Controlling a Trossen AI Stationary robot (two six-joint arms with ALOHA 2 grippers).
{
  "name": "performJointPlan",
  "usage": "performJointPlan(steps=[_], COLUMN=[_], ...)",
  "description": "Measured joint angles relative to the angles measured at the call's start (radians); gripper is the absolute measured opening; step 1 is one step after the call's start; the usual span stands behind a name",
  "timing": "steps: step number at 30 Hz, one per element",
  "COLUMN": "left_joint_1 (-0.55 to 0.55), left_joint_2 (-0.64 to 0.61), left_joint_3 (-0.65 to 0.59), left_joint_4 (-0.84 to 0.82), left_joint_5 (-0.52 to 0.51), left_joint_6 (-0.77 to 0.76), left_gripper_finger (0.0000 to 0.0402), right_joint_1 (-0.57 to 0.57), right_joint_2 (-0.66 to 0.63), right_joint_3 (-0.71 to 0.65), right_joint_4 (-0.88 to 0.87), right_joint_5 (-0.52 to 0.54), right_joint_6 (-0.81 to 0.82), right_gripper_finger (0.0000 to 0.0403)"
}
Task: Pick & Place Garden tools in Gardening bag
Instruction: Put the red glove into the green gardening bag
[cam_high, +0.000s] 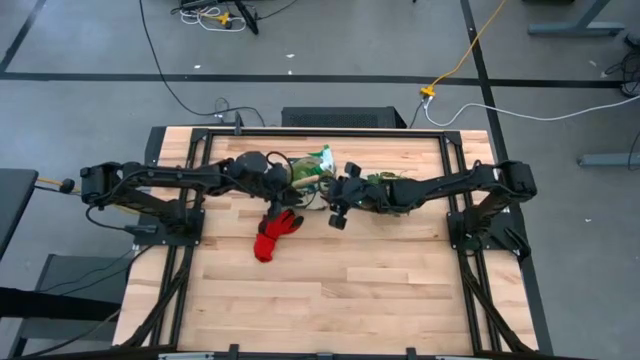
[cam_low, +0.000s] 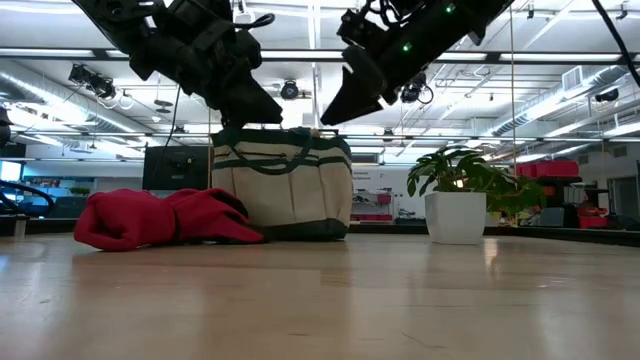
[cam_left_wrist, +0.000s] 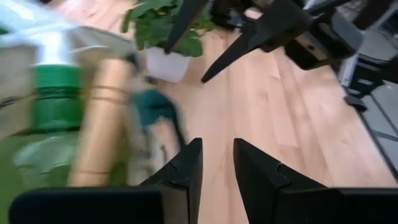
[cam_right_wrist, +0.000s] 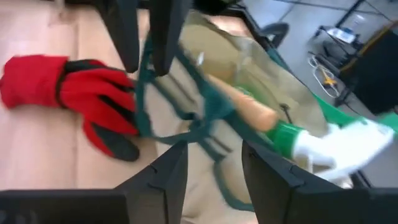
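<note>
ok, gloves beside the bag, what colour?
Red with black trim, the gloves show best in the right wrist view.

i see the gardening bag (cam_low: 283, 185), cream fabric with dark green trim and straps, standing upright on the table. inside the bag, a wooden handle (cam_right_wrist: 245, 107) and a green spray bottle (cam_right_wrist: 323, 144) with white nozzle project from the opening. red gloves (cam_low: 160, 218) lie flat, touching the bag's base.

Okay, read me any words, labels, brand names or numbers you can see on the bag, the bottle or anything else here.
None can be read.
gardening bag: plain fabric, no lettering showing.
spray bottle: blurred, no label legible.
red gloves: no print visible.
Signs in the room behind: too small to read.
</note>
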Motion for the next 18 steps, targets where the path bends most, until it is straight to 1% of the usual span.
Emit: performJointPlan(steps=[2,7,10,13,16,18], left_joint_1=[-0.001,0.000,0.000,0.000,-0.001,-0.007], left_joint_2=[0.000,0.000,0.000,-0.014,-0.042,-0.072], left_joint_3=[0.000,0.000,0.000,0.000,0.000,0.000], left_joint_4=[0.008,0.016,0.022,0.016,0.006,-0.034], left_joint_5=[0.005,-0.006,-0.009,0.057,0.137,0.162], left_joint_6=[0.002,0.005,0.001,-0.033,-0.083,-0.114], left_gripper_finger=[0.0090,0.0076,0.0072,0.0073,0.0073,0.0072], right_joint_1=[-0.004,-0.018,-0.030,-0.027,-0.013,-0.003], right_joint_2=[0.000,0.000,0.000,0.000,0.000,0.000], right_joint_3=[0.000,0.000,0.000,0.000,0.000,0.000], right_joint_4=[0.000,0.031,0.028,0.004,-0.029,-0.045], right_joint_5=[-0.019,0.026,-0.027,-0.072,-0.087,-0.088], right_joint_6=[-0.033,-0.082,-0.030,0.028,0.050,0.056], right_gripper_finger=[0.0155,0.0155,0.0155,0.0155,0.0155,0.0155])
